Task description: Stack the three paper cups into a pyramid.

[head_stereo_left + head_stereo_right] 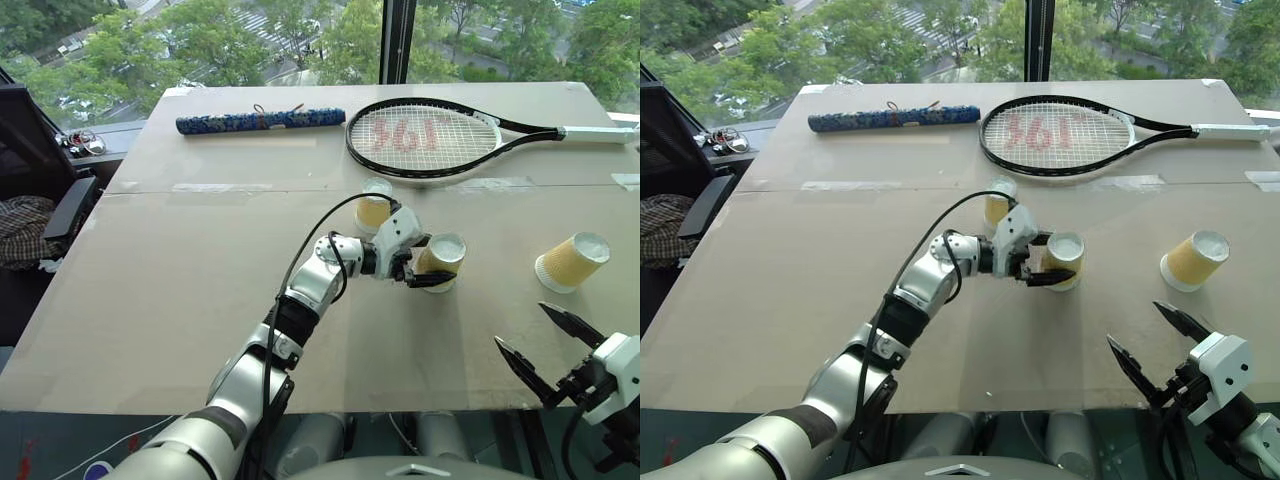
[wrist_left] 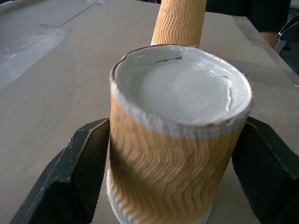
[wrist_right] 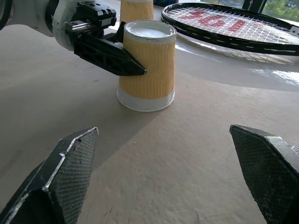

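Three yellow-tan paper cups stand apart on the cardboard-covered table (image 1: pixel 170 290). The middle cup (image 2: pixel 177 154) is upside down, its white base up and its rim on the table. My left gripper (image 1: pixel 438 264) reaches in from the left and straddles this cup, its black fingers (image 2: pixel 84 172) splayed open on either side. A second cup (image 1: pixel 375 210) stands just behind it, close to the racket. The third cup (image 1: pixel 572 262) sits off to the right, apparently base up as well. My right gripper (image 1: pixel 519 324) hovers open near the front edge, below the third cup, holding nothing.
A black tennis racket (image 1: pixel 425 138) with red lettering lies across the far side, and a rolled blue bundle (image 1: pixel 260 121) lies to its left. A dark chair with a checked cloth (image 1: pixel 25 230) stands past the left edge. Windows lie beyond the far edge.
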Controlling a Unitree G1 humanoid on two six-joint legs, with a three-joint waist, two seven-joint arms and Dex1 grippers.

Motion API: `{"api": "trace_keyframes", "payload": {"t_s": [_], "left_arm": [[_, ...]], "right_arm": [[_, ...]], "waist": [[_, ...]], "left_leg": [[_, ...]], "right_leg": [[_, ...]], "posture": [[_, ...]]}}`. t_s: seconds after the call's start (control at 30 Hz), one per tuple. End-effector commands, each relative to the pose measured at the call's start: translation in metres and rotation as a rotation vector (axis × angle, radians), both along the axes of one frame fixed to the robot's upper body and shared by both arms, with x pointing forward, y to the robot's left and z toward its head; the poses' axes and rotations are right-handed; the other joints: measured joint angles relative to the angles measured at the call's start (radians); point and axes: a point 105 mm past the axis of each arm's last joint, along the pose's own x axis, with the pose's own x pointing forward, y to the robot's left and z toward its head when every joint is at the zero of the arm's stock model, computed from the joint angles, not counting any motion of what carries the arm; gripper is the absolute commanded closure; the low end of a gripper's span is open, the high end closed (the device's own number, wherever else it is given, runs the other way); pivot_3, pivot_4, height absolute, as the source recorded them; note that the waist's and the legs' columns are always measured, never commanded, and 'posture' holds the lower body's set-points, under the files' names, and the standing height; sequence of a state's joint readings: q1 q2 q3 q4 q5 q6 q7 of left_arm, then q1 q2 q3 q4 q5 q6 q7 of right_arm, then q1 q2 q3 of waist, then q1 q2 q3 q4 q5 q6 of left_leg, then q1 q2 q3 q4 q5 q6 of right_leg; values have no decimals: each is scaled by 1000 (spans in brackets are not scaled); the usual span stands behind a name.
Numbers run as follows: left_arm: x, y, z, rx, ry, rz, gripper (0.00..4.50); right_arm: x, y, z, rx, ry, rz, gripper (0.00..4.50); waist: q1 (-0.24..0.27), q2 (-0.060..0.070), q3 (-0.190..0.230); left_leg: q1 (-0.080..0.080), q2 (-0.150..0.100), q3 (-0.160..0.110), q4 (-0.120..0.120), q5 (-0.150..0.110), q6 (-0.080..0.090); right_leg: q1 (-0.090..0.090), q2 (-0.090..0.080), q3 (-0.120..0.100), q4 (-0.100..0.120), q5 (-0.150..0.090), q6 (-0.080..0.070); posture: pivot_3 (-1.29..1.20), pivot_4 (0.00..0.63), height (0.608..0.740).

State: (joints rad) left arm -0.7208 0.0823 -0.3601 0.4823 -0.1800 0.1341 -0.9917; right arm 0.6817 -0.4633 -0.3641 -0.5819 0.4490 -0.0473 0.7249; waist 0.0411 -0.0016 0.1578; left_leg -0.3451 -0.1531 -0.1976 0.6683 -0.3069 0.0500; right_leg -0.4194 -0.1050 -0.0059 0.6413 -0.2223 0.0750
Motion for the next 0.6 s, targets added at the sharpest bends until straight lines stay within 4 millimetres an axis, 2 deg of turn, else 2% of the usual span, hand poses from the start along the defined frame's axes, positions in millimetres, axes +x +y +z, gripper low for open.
{"api": "trace_keyframes", "payload": {"t_s": [0.03, 0.13, 0.23, 0.3, 0.4, 0.47, 0.6], "left_arm": [[-4, 7, 36, -116, -52, -11, 81], [-11, 33, 52, -129, -54, -10, 81], [-6, 70, 62, -109, -77, 93, 81], [-2, 85, 66, -110, -72, 144, 81], [18, 119, 67, -88, -43, 297, 81], [26, 129, 66, -67, -46, 338, 81], [47, 134, 56, -4, -45, 383, 81]], "right_arm": [[0, 4, 13, -2, -49, 8, 0], [5, 5, 15, 16, -54, 8, 0], [11, 5, 18, 28, -77, 20, 0], [13, 4, 20, 38, -84, 29, 0], [19, 1, 29, 51, -96, 86, 0], [20, -1, 35, 51, -94, 124, 0], [23, -8, 48, 43, -98, 180, 0]], "waist": [[-1, 0, 0], [-5, 0, 0], [-13, 2, -1], [-10, 2, -1], [2, 1, -1], [3, 1, -1], [10, 0, 0]], "left_leg": [[0, 0, 0, 0, 0, 0], [-1, 0, 0, 0, 0, 0], [0, 0, 0, 0, 0, 0], [0, 0, 0, -1, 0, 0], [0, -1, 0, 1, 0, 0], [0, -2, 0, 1, 0, 0], [0, -1, -1, 0, 0, 0]], "right_leg": [[0, 0, 0, 0, 0, 0], [-2, 0, 1, 1, 0, 0], [-3, 1, 3, 1, 0, 0], [-3, 2, 4, 2, 0, 0], [-3, 2, 3, 1, 0, 0], [-3, 2, 4, 1, 0, 0], [-3, 2, 2, 1, 0, 0]], "posture": [[0, 150, 740], [0, 150, 740], [0, 150, 740], [0, 150, 740], [0, 150, 740], [0, 150, 740], [0, 150, 740]]}}
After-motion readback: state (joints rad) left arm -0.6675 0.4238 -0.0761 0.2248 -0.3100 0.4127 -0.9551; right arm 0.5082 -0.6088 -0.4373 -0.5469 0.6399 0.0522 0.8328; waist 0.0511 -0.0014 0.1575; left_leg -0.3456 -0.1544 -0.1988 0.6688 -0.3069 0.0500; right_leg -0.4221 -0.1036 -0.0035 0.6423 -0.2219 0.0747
